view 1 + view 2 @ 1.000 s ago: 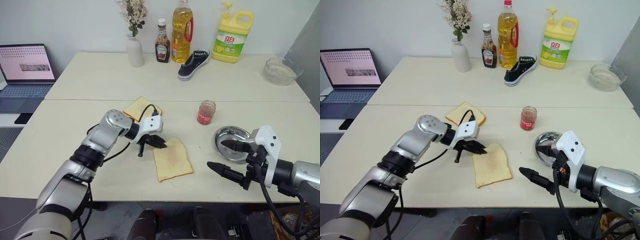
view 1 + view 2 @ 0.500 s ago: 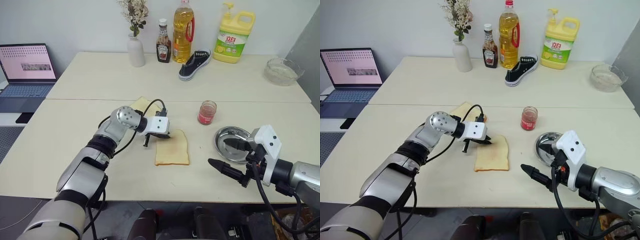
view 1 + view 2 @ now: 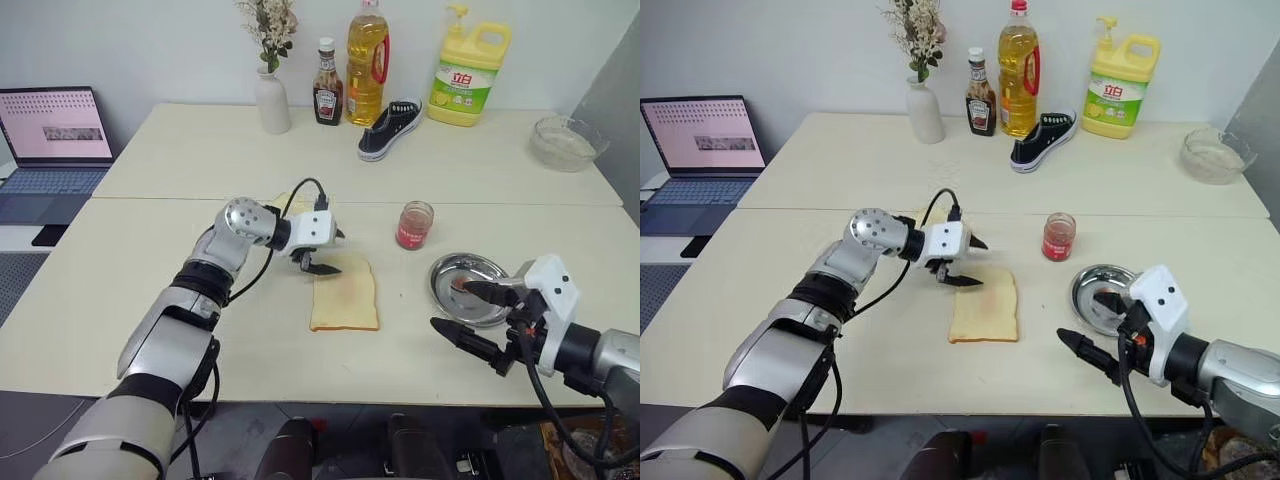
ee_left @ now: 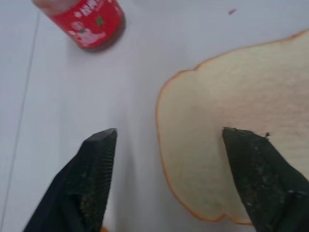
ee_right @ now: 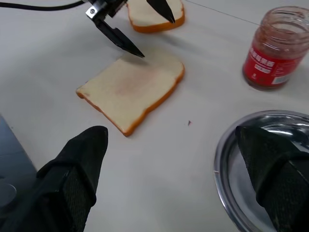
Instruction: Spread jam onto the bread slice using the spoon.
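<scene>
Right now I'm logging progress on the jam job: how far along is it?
Done: the bread slice lies flat beside the jam jar. It shows only a faint pinkish tint, no clear layer. In hand: nothing; the left tool hovers open above the slice's far edge, and the right tool is open by the steel dish. Left: scooping and spreading; I can't make out the spoon.

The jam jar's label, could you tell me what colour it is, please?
Red with small white print, on the jam jar; clearest in the right wrist view.

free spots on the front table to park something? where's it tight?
Free: the front table to the left of the left arm, and the front strip between the bread slice and the right tool. Tight: around the left tool, second slice, jam jar and steel dish.
</scene>
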`<state>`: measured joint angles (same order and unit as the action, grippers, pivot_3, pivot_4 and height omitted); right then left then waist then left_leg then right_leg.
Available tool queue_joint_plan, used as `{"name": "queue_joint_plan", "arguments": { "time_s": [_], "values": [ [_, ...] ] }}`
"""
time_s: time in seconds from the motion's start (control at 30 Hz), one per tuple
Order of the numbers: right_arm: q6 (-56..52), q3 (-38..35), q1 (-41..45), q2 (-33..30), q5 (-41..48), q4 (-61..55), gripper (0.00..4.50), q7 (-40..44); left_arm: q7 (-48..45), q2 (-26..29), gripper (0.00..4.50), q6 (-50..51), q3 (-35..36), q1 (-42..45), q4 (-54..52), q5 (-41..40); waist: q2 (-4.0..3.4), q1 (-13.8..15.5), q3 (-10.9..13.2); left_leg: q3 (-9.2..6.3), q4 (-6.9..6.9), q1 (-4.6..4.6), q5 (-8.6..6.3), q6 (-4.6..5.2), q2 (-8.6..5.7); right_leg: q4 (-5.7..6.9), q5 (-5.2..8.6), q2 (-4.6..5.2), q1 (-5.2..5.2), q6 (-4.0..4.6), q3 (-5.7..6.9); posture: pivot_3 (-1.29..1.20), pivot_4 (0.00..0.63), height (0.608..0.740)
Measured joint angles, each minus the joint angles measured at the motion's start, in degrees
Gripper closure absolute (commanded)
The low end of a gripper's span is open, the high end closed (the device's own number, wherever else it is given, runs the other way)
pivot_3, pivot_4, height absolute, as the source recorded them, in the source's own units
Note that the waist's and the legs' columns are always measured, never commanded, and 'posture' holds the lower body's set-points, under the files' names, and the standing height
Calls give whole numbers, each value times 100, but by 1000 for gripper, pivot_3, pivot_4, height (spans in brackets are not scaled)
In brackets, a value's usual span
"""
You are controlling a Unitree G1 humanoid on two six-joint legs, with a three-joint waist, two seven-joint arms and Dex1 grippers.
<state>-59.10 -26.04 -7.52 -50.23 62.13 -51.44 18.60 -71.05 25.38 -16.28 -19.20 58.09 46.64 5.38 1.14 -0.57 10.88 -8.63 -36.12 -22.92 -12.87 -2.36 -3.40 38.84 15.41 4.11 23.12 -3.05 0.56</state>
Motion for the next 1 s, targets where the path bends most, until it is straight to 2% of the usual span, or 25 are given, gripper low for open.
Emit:
{"name": "queue_joint_plan", "arguments": {
  "time_s": [0.2,0.33,0.47,0.67,0.8,1.0],
  "values": [
    [93,-666,-755,217,-18,13,0,-133,-325,-18,15,1269,586,-115,-1083,-830,0,-5,0,-1,1,0,0,0,6,2,0,0,0,0,-2,0,150,740],
    [300,-1284,-1300,801,-206,175,0,-482,-319,-128,15,2440,851,-842,-2482,-1559,-5,-23,-5,0,2,8,0,0,12,4,0,0,-4,0,-9,0,150,740],
    [545,-1677,-1366,1626,-464,850,0,-1161,-113,-457,15,2765,604,-1667,-3327,-1719,-5,-3,-6,2,-3,11,1,-1,15,8,-2,1,-7,3,-14,0,150,740],
    [821,-1635,-342,2713,342,1949,0,-2105,436,-890,15,2601,218,-1714,-3545,-1379,-30,-9,-21,18,0,23,11,15,14,7,-20,-6,-9,21,-23,0,150,740],
    [1008,-1597,12,2991,696,2447,0,-2426,689,-908,15,2710,218,-1742,-3654,-1347,-34,-18,-23,19,4,21,11,16,11,7,-20,-11,-6,21,-23,0,150,740],
    [1161,-1218,494,3092,727,3192,0,-2485,935,-896,15,3096,211,-2049,-4231,-1409,-38,-94,-25,22,4,22,11,16,10,8,-20,-10,-6,21,-25,0,150,740]
  ]
}}
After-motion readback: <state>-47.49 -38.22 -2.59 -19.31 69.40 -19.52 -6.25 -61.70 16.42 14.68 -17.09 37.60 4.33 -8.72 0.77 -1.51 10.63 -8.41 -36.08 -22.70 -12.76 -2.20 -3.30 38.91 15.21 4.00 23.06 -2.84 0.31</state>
